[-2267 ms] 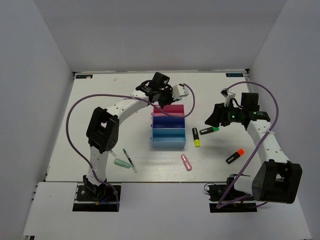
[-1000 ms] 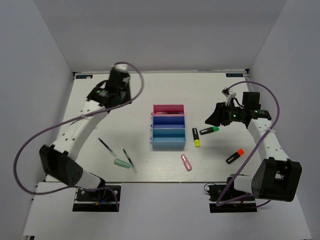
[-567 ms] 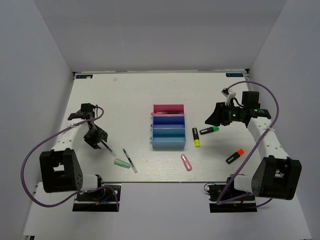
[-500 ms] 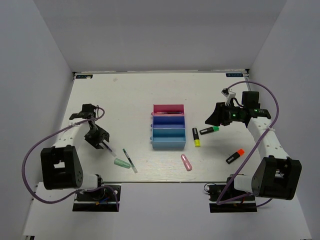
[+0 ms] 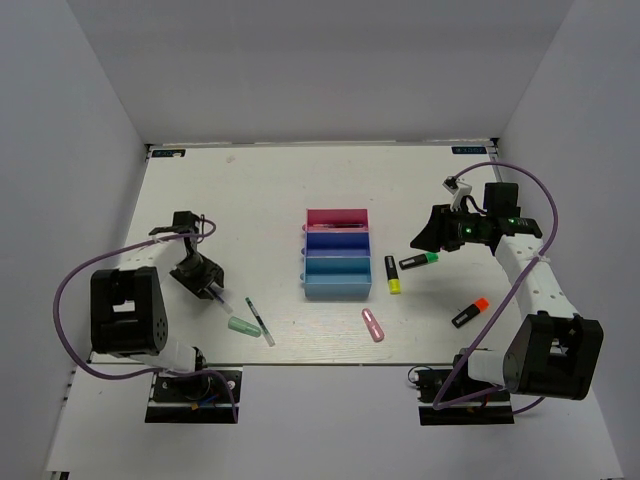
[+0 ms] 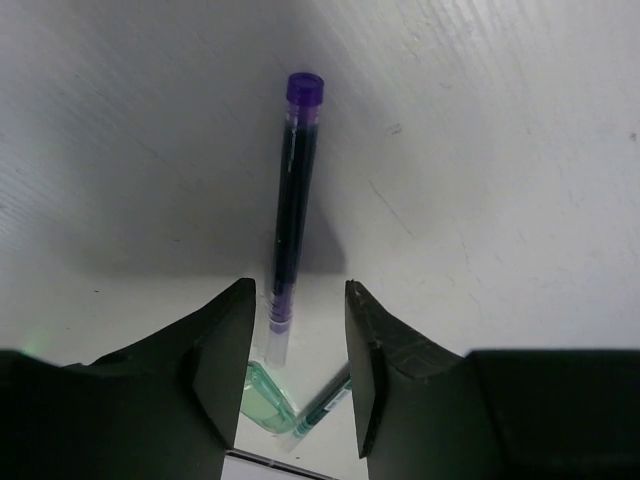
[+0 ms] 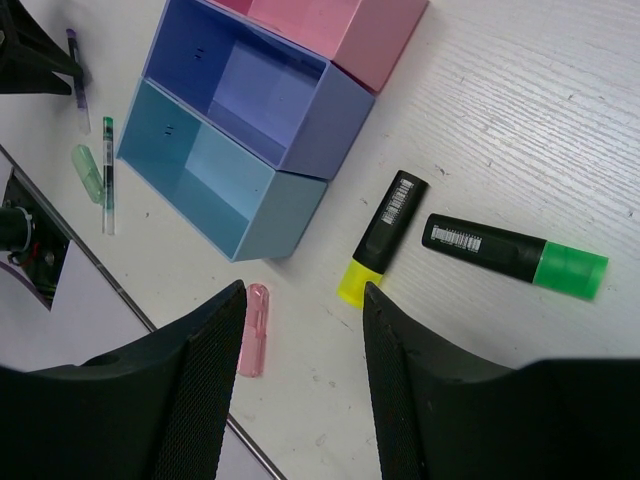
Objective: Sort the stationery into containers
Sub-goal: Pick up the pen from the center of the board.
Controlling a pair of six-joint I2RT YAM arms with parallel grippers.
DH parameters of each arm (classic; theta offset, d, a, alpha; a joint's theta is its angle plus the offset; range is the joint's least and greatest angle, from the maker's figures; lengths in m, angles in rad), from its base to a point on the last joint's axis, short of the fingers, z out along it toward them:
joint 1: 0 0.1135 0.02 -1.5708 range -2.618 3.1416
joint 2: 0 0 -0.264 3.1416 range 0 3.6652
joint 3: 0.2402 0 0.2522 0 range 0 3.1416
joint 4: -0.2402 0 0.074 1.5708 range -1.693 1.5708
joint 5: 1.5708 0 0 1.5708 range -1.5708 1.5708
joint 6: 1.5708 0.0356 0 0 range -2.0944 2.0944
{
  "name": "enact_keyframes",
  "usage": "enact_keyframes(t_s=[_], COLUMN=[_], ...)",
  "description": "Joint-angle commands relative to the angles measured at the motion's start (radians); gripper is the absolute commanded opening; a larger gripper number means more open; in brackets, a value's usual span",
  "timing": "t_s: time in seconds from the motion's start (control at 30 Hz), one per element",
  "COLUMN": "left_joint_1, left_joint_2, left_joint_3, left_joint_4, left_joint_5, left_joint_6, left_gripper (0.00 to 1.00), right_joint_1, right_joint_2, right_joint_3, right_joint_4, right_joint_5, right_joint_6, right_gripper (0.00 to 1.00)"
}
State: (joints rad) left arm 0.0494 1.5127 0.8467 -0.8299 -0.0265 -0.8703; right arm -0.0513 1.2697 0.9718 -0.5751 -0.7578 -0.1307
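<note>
Mint-green stick (image 5: 243,326) and a thin green-tipped pen (image 5: 260,322) lie just beside each other, closest to the left arm's base. A pink stick (image 5: 373,325) lies off to the right near the same front edge of the table (image 5: 250,200), and an orange-capped highlighter (image 5: 469,313) lies further right again.

Just beyond the mint-green stick, the left pincer (image 6: 297,300) is low over the table. Its jaws are open and stand either side of the clear end of a purple pen (image 6: 295,200). The wrist view shows a gap on both sides, so the fingers (image 6: 225,360) do not touch it. In that view the mint-green stick and the green-tipped pen show only as slivers in the gap. From above, the pincer covers part of the purple pen.

In mid-table the three joined trays run away from the arms: light blue tray (image 5: 337,290), dark blue tray (image 5: 337,246), magenta-pink tray (image 5: 337,214). A thin dark line in the magenta-pink tray is too small to name.

Right of the light blue tray lies a yellow-capped highlighter (image 5: 392,274), with a green-capped highlighter (image 5: 420,261) just past it. The right pincer (image 7: 302,300) hangs above the table just beyond those two, jaws apart, holding nothing.
</note>
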Motion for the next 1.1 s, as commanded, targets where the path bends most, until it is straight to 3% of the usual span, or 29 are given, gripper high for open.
enact_keyframes(t_s=[0.0, 0.2, 0.4, 0.57, 0.63, 0.67, 0.73, 0.83, 0.93, 1.03, 1.07], left_joint_1=[-0.005, -0.006, -0.026, -0.039, -0.042, -0.087, -0.146, -0.236, -0.320, -0.402, -0.433], left_joint_2=[0.003, 0.061, 0.083, 0.086, 0.055, 0.026, -0.028, -0.117, -0.137, -0.097, -0.085], left_joint_3=[-0.015, -0.018, -0.024, -0.018, 0.003, 0.026, 0.051, 0.156, 0.305, 0.417, 0.461], left_joint_4=[0.023, 0.031, 0.029, 0.012, -0.004, -0.009, -0.029, -0.055, -0.061, -0.019, -0.006], left_joint_5=[-0.050, -0.072, -0.113, -0.107, -0.116, -0.127, -0.135, -0.176, -0.190, -0.120, -0.081], left_joint_6=[0.028, 0.037, 0.030, 0.037, 0.062, 0.068, 0.119, 0.209, 0.363, 0.473, 0.578], left_gripper=[0.51, 0.43, 0.25, 0.00, 0.00, 0.00, 0.00, 0.00, 0.00, 0.00, 0.00], right_joint_1=[-0.002, -0.005, -0.005, -0.007, -0.007, -0.009, -0.007, -0.007, -0.007, -0.009, -0.009], right_joint_2=[-0.012, -0.016, -0.021, -0.033, -0.038, -0.039, -0.041, -0.041, -0.039, -0.040, -0.038], right_joint_3=[0.019, 0.022, 0.024, 0.021, 0.019, 0.016, 0.018, 0.018, 0.016, 0.015, 0.013], right_joint_4=[0.008, -0.002, 0.006, 0.004, 0.006, 0.006, 0.006, 0.003, 0.000, -0.002, -0.002], right_joint_5=[0.000, -0.006, -0.014, -0.015, -0.017, -0.018, -0.034, -0.054, -0.069, -0.087, -0.090], right_joint_6=[0.002, 0.002, 0.002, 0.003, 0.003, 0.000, -0.007, -0.024, -0.029, -0.030, -0.033], right_gripper=[0.54, 0.54, 0.54, 0.54, 0.54, 0.56, 0.76, 0.80, 0.73, 0.57, 0.46])
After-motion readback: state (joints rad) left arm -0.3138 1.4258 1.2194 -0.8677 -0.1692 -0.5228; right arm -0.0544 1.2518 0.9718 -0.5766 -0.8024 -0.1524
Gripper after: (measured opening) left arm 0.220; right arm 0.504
